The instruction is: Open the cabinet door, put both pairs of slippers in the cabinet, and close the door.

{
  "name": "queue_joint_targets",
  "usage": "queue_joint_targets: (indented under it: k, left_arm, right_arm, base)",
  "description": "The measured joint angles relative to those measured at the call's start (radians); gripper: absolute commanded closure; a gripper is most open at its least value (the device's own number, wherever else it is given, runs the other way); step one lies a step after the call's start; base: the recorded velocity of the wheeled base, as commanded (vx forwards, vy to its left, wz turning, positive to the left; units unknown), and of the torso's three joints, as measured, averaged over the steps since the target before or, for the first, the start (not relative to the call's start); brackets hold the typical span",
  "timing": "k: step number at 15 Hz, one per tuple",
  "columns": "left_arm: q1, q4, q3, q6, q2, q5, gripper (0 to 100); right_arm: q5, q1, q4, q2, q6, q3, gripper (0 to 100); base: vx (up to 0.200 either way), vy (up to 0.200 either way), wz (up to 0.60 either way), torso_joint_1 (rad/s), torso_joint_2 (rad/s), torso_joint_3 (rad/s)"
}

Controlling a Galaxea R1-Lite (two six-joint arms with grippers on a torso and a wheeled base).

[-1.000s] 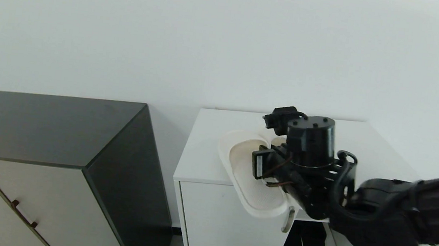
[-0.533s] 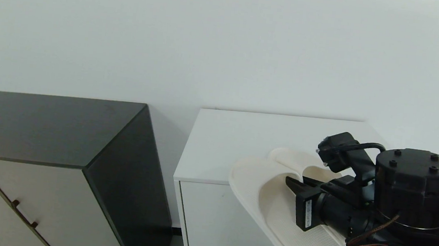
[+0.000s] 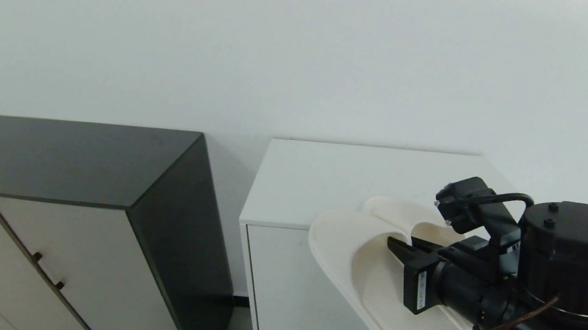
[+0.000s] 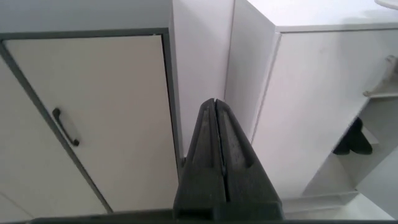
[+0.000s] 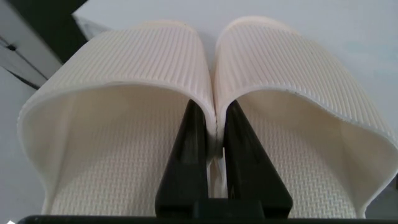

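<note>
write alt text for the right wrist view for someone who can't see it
The right pincer is shut on the touching inner strap edges of a pair of cream slippers, gripped side by side with their open ends towards the camera. Part of a dark cabinet shows behind them.

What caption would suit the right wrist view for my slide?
Right end effector pinching the inner straps of the cream slippers together.

head: high, looking down at white cabinet (image 3: 325, 179), mid-distance | left wrist: low, facing same cabinet's front | right wrist: close on slippers (image 5: 143, 68), shared with head
</note>
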Motion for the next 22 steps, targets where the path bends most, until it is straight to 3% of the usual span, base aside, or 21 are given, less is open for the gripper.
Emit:
queue_joint_targets:
  k: [7,22]
  left_arm:
    - [0.001,-0.001,0.0,0.0,0.0,0.0,100]
    - [0.0,0.0,0.0,-0.002,0.0,0.0,100]
  right_arm:
    - [-0.001,0.016,0.001,-0.004,0.002,0.004,100]
    - [0.003,0.036,-0.011,0.016,0.004,0.009,100]
  base:
    - [-0.2,0.0,0.0,0.002,0.0,0.001]
    - [0.0,0.0,0.0,0.0,0.0,0.0]
